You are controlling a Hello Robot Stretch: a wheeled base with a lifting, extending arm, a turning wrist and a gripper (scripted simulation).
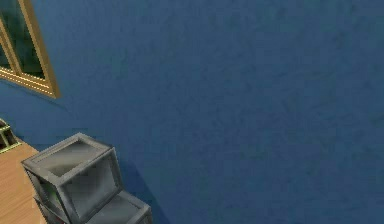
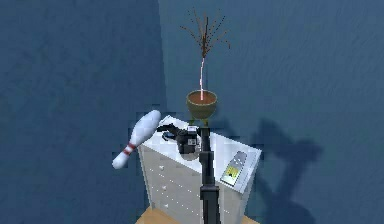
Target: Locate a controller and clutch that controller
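In the arm side view my arm (image 2: 207, 180) rises from the bottom edge to the top of a white dresser (image 2: 175, 180). My gripper (image 2: 182, 138) is at its far end, over the dresser top. A small dark thing (image 2: 168, 130) lies on the dresser right by the fingers; its shape is too small to name. I cannot tell whether the gripper holds anything. A flat grey remote-like slab (image 2: 237, 165) with a yellow-green patch lies on the dresser's right part.
A brown pot (image 2: 202, 101) with a bare twiggy plant stands at the dresser's back. A white bowling pin (image 2: 138, 140) with red stripes leans off the dresser's left side. Blue walls meet in a corner behind. The forward view has grey stacked boxes (image 1: 72, 175), a gold-framed window (image 1: 25, 45) and wood floor (image 1: 15, 185).
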